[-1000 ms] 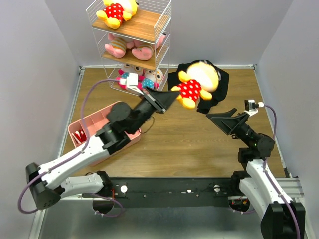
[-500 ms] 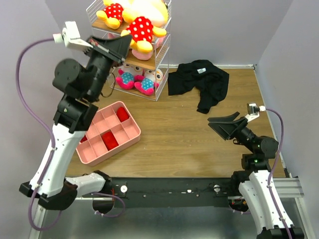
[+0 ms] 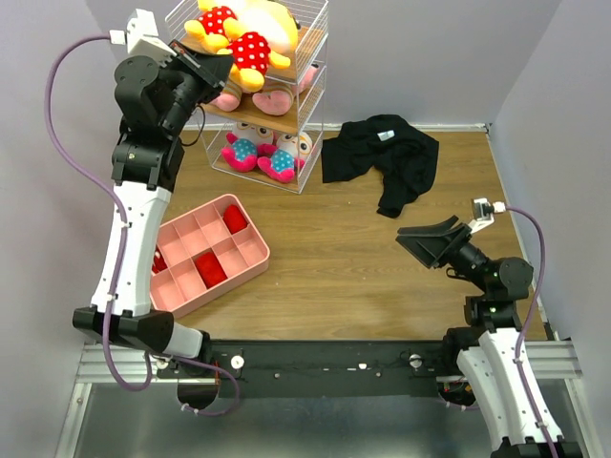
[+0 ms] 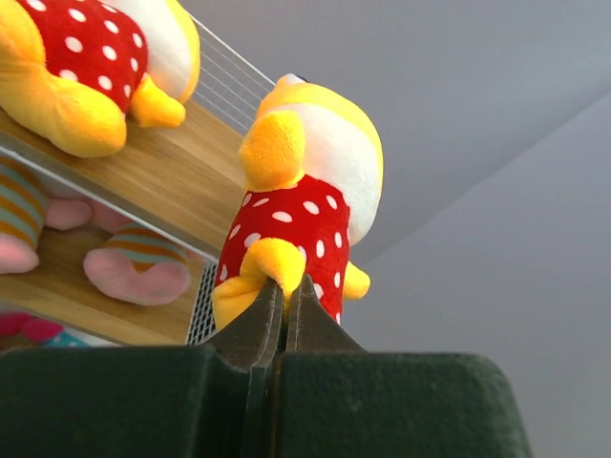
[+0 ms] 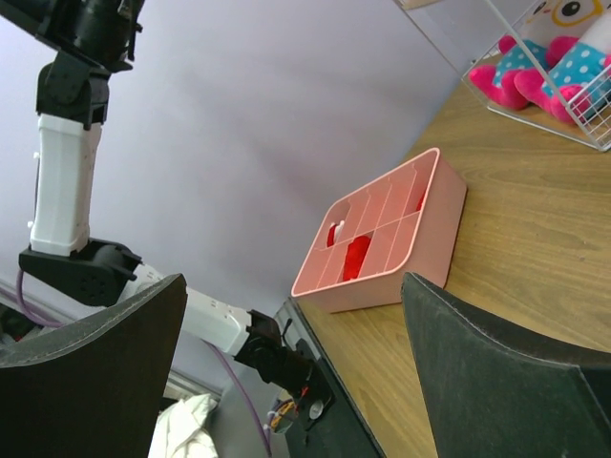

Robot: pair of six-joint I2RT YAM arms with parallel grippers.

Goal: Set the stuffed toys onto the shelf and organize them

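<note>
The shelf point(image 3: 307, 95) stands at the back left, a white wire rack with wooden boards point(image 4: 177, 181). My left gripper point(image 3: 227, 65) point(image 4: 284, 286) is raised to its top tier and is shut on the foot of a yellow stuffed toy in red polka dots point(image 3: 252, 50) point(image 4: 310, 181). That toy hangs at the top board's edge. A second yellow toy point(image 3: 215, 21) point(image 4: 72, 57) lies on that board. Pink striped toys point(image 3: 263, 97) point(image 4: 134, 272) lie on the middle tier. White-faced toys point(image 3: 272, 153) point(image 5: 563, 48) sit at the bottom. My right gripper point(image 3: 420, 236) point(image 5: 294, 279) is open and holds nothing, well above the table at the right.
A pink compartment tray point(image 3: 246, 271) point(image 5: 382, 286) with red items lies on the wooden table at the left front. A black cloth garment point(image 3: 382, 157) lies at the back, right of the shelf. Grey walls close in on three sides.
My left arm has swung up and left, carrying the yellow toy from above the black cloth to the shelf's top tier. The right gripper has drawn back slightly, its fingers still apart.
</note>
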